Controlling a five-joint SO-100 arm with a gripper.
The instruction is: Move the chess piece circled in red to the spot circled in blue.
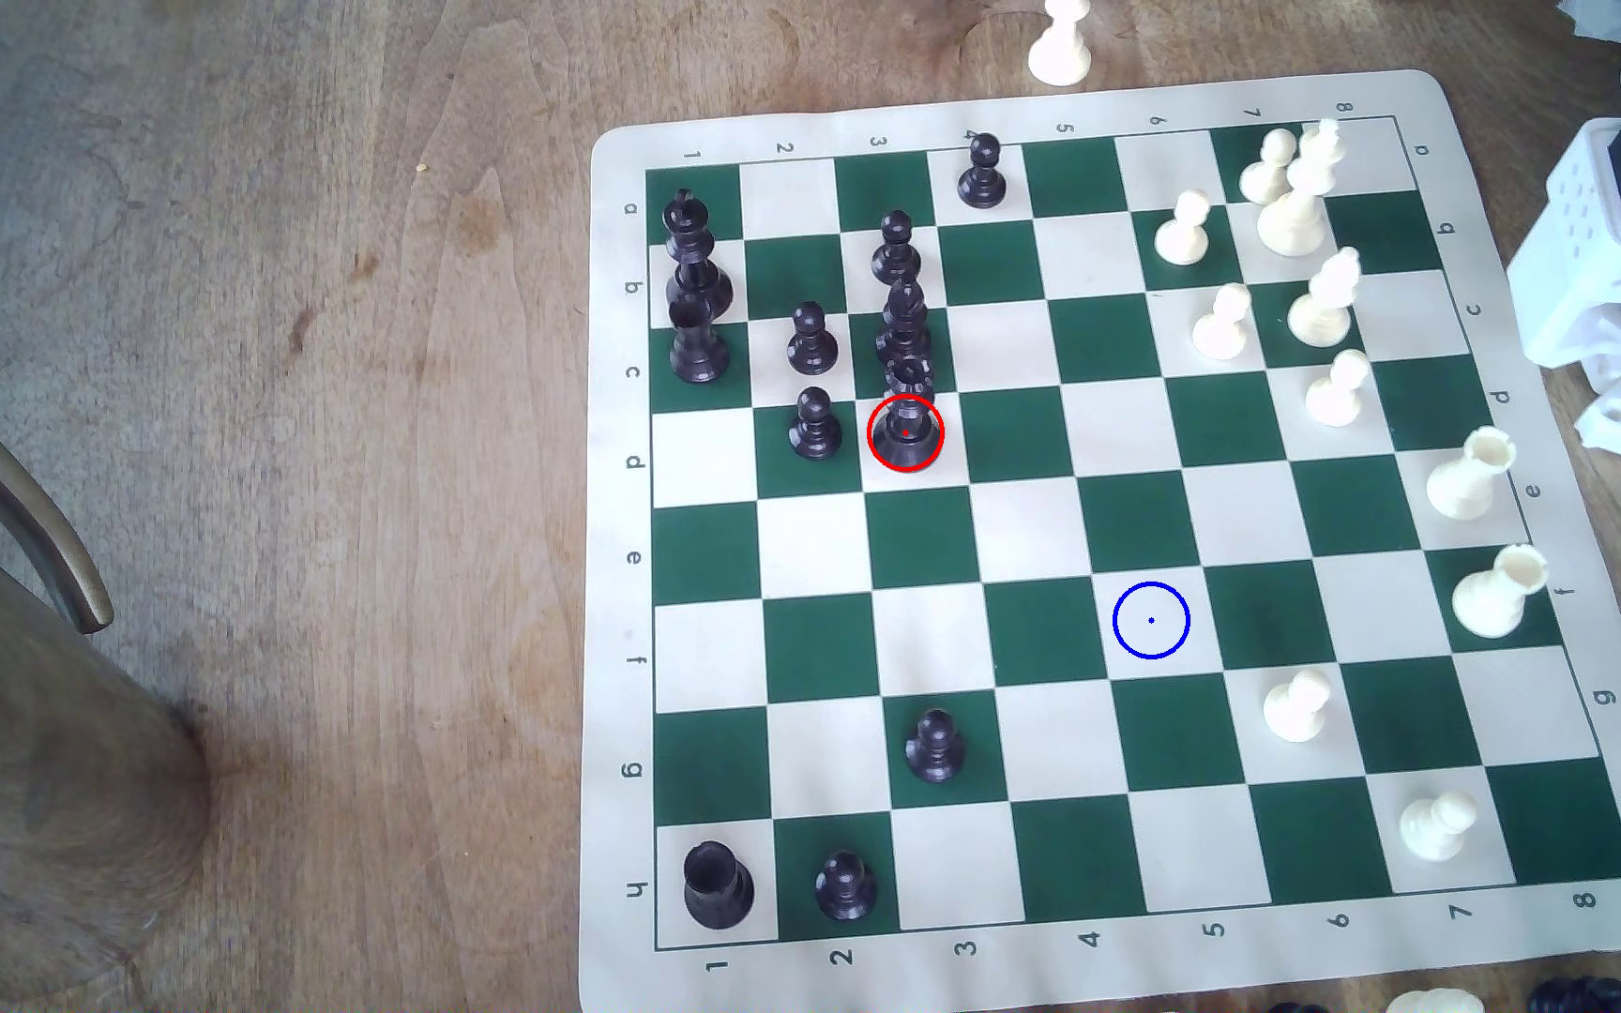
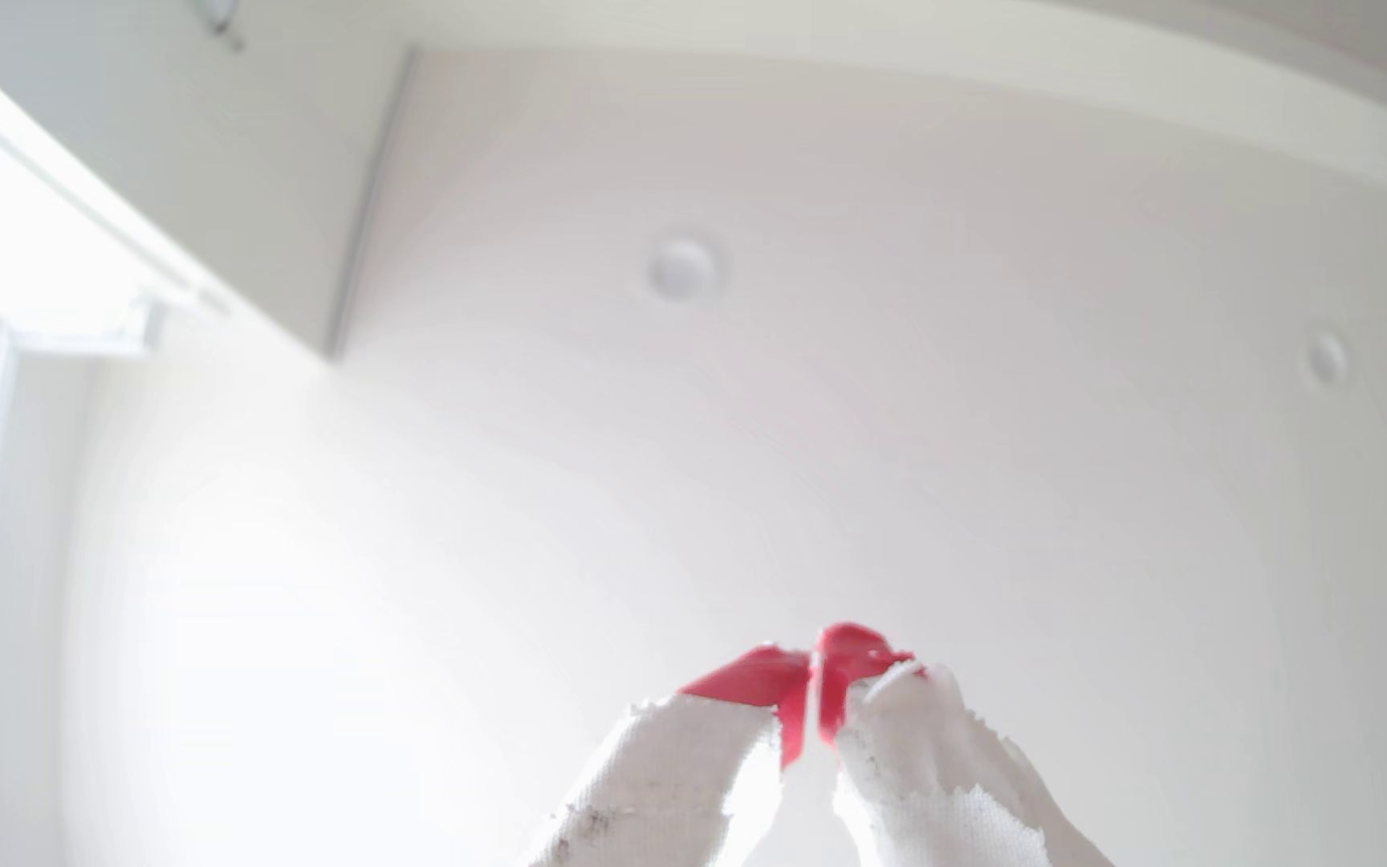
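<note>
Here the black queen stands in the red ring, well apart from the blue-ringed square. Looking up at a white ceiling, the wrist view shows the gripper with its red tips together, holding nothing.

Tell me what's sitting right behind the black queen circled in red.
In the exterior view, a black bishop stands directly behind the queen, with a black pawn farther back. The queen's crown covers the bishop's base, so whether the two touch cannot be seen.

Glossy black queen; matt roll-up board; grainy wood table; pincer cloth-wrapped, red-tipped.
</note>
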